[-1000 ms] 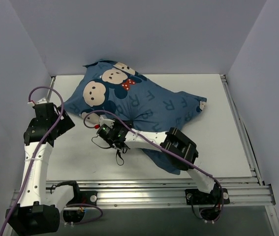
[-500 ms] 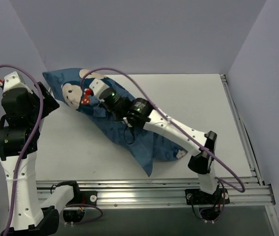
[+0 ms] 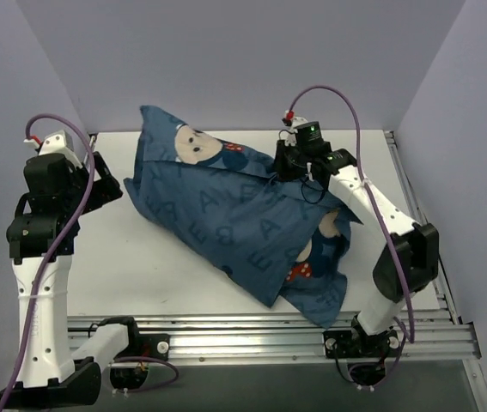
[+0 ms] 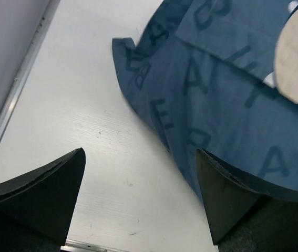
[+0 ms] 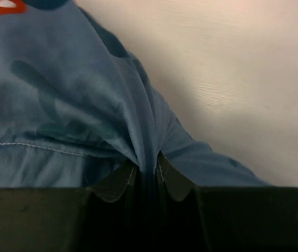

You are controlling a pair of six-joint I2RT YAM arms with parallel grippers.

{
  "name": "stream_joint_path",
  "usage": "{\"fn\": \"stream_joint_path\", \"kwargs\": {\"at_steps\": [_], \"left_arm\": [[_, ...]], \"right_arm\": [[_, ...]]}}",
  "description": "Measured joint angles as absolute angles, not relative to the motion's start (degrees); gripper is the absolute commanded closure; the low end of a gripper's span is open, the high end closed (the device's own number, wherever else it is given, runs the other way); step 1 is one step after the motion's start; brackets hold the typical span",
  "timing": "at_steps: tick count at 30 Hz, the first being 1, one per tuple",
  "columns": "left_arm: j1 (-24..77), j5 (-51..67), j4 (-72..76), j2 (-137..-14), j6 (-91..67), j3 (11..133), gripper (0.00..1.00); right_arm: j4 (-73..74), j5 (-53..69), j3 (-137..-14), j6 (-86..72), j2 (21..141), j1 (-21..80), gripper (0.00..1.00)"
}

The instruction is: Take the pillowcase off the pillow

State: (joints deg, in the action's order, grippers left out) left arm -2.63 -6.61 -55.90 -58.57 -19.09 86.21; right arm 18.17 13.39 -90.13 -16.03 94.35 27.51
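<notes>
While our right fingers [image 5: 114, 184] pinch a gathered fold of the pillowcase [image 3: 226, 206], which sprawls across the middle of the bench [image 3: 157, 266], our left fingers [image 4: 43, 194] hang spread wide just beside its left edge, gripping nothing

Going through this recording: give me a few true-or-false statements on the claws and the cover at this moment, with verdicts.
1. The right claw is shut on a pinched fold of the pillowcase. True.
2. The left claw is clamped on the fabric. False: it is open, with bare table between its fingers.
3. A red polka-dot bow shows on the pillowcase. True.
4. The white pillow lies fully bared beside the pillowcase. False: no bare white pillow shows in any view.
</notes>
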Motion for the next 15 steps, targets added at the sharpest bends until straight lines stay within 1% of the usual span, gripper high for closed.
{"fn": "stream_joint_path", "kwargs": {"at_steps": [1,4,5,6,7,8,10,11,15], "left_arm": [[-2.52,-5.37,-55.75,-58.76,-19.05,85.25,0.06],[-1.91,-2.35,-54.96,-59.18,-19.18,82.65,0.06],[-1.54,-1.37,-54.54,-59.37,-19.33,81.78,0.06],[-0.97,-0.62,-54.15,-59.59,-19.51,80.88,0.06],[0.1,-0.27,-53.74,-59.9,-19.86,80.07,0.06],[1.28,0.05,-53.43,-60.29,-20.16,79.37,0.06],[4.54,0.43,-52.77,-61.25,-20.75,78.13,0.06],[6.07,0.47,-52.36,-61.78,-21.08,77.49,0.06],[12.84,-0.6,-50.09,-64.03,-22.98,74.91,0.06]], "right_arm": [[16.93,13.93,-87.57,-17.52,95.7,25.1,0.86],[11.97,13.98,-85.23,-21.21,100.99,19.73,0.55],[10.37,13.82,-85.23,-22.31,102.37,18.28,0.36],[10.0,13.56,-85.27,-23.14,103.04,17.43,0.28],[9.85,12.86,-85.38,-23.81,103.63,16.4,0.22],[10.07,12.29,-85.62,-24.29,103.88,15.62,0.12],[11.66,10.35,-86.94,-24.45,103.98,14.5,0.07],[12.91,9.32,-88.31,-24.21,103.98,14.2,0.01],[14.83,4.08,-93.65,-22.5,102.41,14.24,0.0]]}}
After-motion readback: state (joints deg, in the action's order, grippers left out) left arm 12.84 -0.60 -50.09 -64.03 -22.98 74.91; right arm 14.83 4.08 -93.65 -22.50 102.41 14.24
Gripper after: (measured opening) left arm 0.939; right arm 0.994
